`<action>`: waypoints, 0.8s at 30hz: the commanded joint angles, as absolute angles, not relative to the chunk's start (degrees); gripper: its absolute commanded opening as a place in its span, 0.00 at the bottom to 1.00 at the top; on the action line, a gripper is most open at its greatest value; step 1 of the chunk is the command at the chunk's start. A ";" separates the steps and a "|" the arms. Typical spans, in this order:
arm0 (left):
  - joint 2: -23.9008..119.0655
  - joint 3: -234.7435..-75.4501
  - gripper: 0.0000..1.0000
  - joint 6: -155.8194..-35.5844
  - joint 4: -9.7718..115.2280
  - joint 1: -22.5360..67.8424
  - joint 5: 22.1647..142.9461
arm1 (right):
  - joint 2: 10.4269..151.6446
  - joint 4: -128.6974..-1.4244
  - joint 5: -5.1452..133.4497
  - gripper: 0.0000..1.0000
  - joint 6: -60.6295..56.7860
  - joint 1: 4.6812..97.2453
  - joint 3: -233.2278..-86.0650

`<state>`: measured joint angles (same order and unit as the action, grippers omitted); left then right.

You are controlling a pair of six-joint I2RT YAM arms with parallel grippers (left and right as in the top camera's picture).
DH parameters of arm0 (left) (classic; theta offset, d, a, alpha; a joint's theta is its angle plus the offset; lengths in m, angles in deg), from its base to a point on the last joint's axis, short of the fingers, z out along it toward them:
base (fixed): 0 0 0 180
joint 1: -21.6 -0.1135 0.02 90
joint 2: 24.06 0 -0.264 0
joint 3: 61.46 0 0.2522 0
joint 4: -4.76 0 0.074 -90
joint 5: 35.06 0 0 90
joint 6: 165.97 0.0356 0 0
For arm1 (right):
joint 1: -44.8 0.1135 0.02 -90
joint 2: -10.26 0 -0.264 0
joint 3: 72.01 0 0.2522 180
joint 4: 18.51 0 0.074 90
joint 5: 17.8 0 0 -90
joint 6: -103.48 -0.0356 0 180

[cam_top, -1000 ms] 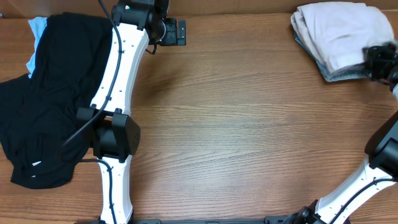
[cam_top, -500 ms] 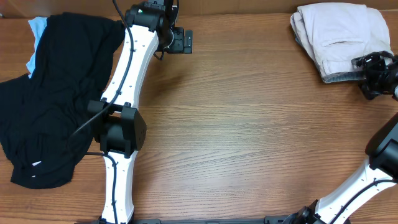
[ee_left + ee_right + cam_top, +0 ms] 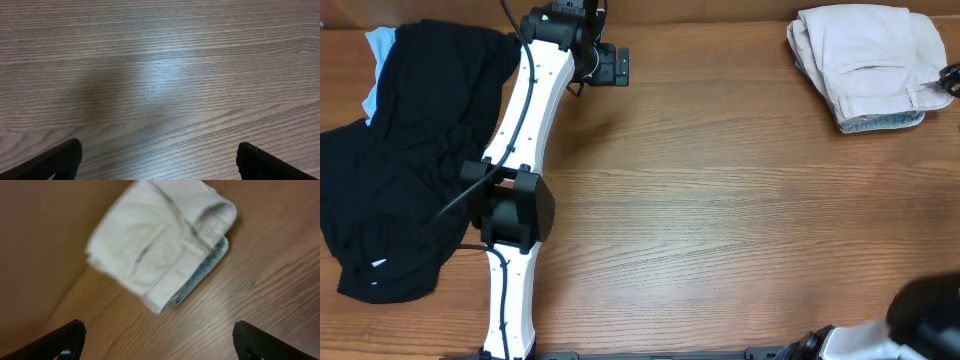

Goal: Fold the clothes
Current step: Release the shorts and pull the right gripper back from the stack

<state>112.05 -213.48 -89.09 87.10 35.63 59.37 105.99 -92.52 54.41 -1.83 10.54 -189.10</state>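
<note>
From overhead, the beige shorts (image 3: pixel 868 58) are seen folded into a compact bundle at the far right corner of the counter (image 3: pixel 720 220). They are laid upon the denim shorts (image 3: pixel 885 123), and the black garment (image 3: pixel 400 160) is spread at the far left. The left hand (image 3: pixel 617 66) is held over bare wood, well apart from both.

In the left wrist view its fingers are spread wide, with nothing between them.

In the right wrist view the right hand (image 3: pixel 160 340) is likewise parted and empty, above the bundle.

The fold is judged finished, and only withdrawal is called for next. Compared with half a second ago, the right hand has been drawn off the bundle's edge, while the left arm is unchanged.
</note>
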 commanded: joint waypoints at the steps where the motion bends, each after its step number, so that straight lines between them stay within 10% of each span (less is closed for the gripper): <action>1: 112.79 -213.30 1.00 -88.26 87.21 35.87 58.97 | 98.66 -96.15 50.94 0.98 7.61 15.52 -190.13; 12: 112.79 -213.30 1.00 -88.26 87.21 35.87 58.97 | 84.19 -113.03 50.04 1.00 10.49 37.75 -190.10; 24: 112.79 -213.30 1.00 -88.26 87.21 35.87 58.97 | 84.15 -114.01 50.09 1.00 10.51 39.32 -190.04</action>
<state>112.05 -213.48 -89.09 87.12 35.63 59.37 84.04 -114.18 49.98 9.88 39.02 -189.43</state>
